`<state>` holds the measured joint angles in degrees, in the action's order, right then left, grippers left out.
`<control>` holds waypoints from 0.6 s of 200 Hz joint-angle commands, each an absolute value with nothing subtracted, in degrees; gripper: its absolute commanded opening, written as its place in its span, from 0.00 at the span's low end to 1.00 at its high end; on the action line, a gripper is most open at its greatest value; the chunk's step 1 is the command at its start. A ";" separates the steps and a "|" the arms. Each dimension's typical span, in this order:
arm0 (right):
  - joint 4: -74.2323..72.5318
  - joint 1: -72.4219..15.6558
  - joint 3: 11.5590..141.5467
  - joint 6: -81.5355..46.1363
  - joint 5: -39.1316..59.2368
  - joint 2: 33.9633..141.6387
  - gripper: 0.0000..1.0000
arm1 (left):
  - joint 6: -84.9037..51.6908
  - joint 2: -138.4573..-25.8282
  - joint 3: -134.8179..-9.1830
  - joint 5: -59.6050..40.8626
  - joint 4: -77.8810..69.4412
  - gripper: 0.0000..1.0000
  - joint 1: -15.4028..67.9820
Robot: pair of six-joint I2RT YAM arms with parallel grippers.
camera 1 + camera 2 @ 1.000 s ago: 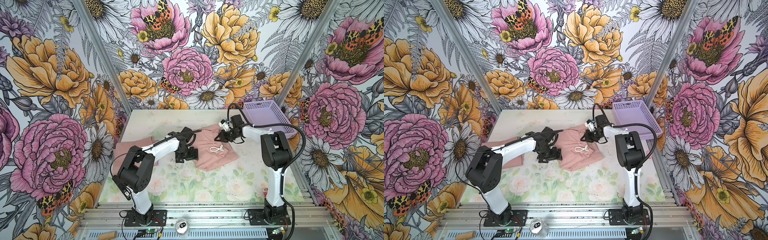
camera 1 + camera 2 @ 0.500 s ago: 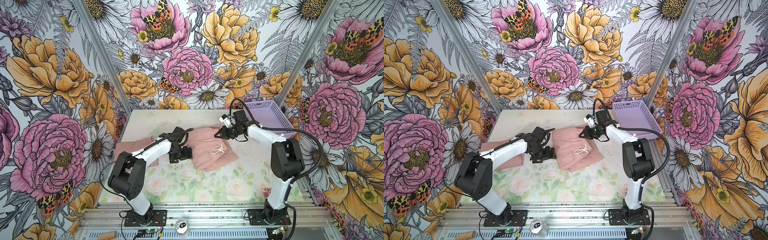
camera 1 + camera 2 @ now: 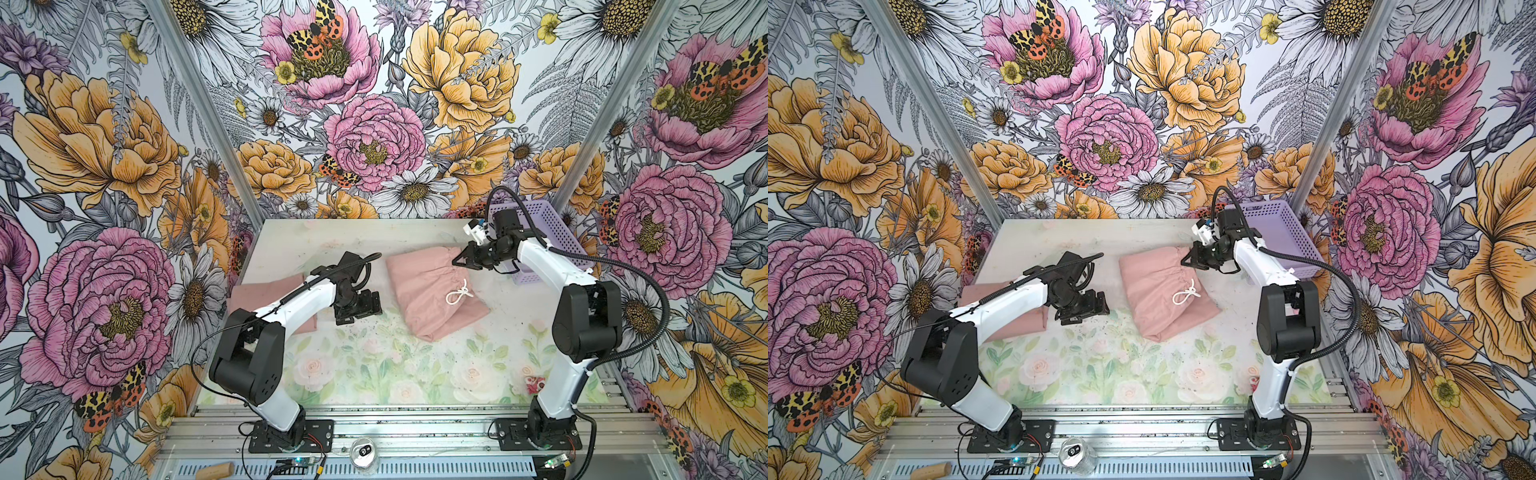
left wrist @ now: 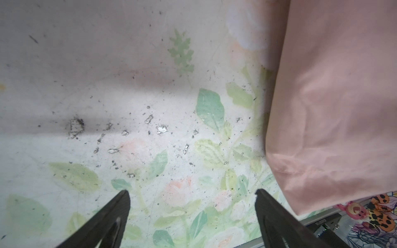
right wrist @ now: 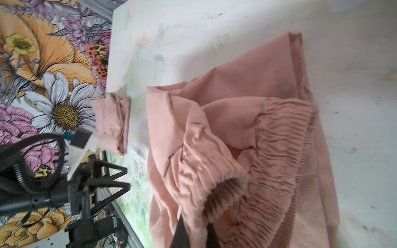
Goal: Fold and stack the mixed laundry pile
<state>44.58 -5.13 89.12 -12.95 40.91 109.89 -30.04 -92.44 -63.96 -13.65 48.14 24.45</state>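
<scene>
**Top views.** The drawstring piece (image 3: 432,291) (image 3: 1163,291) is laid part-folded near the centre of the table (image 3: 332,245), with its white cord bow (image 3: 457,293) facing up. The R gripper (image 3: 455,262) (image 3: 1183,261) is pressed together on the gathered waistband corner, at approx. 1 o'clock of the piece. The L gripper (image 3: 359,311) (image 3: 1084,309) is held over bare table at 9 o'clock of the piece, near it but apart. A folded pink garment (image 3: 257,291) (image 3: 984,293) is seen at 9 o'clock of the L gripper, partly hidden by the L arm. The lilac basket (image 3: 552,232) is set at 2 o'clock of the R gripper.

**L wrist view.** The L gripper (image 4: 192,193) is shown spread wide, w/ nothing between the fingers (image 4: 116,214). The hem end of the drawstring piece (image 4: 333,118) lies just beside one finger; contact cannot be told.

**R wrist view.** The R gripper (image 5: 196,234) is shown pinching a bunched fold of elastic waistband. The rest of the drawstring piece (image 5: 257,107) is spread on the table beyond it. The folded pink garment (image 5: 113,122) and the L gripper (image 5: 116,178) are seen farther off.
</scene>
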 commanded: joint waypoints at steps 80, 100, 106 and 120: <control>45.76 -4.22 97.12 -7.27 15.89 123.00 0.00 | -30.14 -97.38 -69.85 -14.64 47.98 0.93 28.98; 45.40 -4.44 97.17 -6.70 15.38 122.18 0.17 | -30.25 -99.05 -71.86 -14.68 47.95 0.93 29.92; 45.39 -4.56 97.04 -6.73 14.87 121.50 0.23 | -30.27 -99.58 -72.49 -14.69 47.98 0.93 30.13; 45.43 -4.79 96.24 -6.93 13.55 118.96 0.35 | -30.34 -100.63 -74.30 -14.77 47.93 0.93 30.66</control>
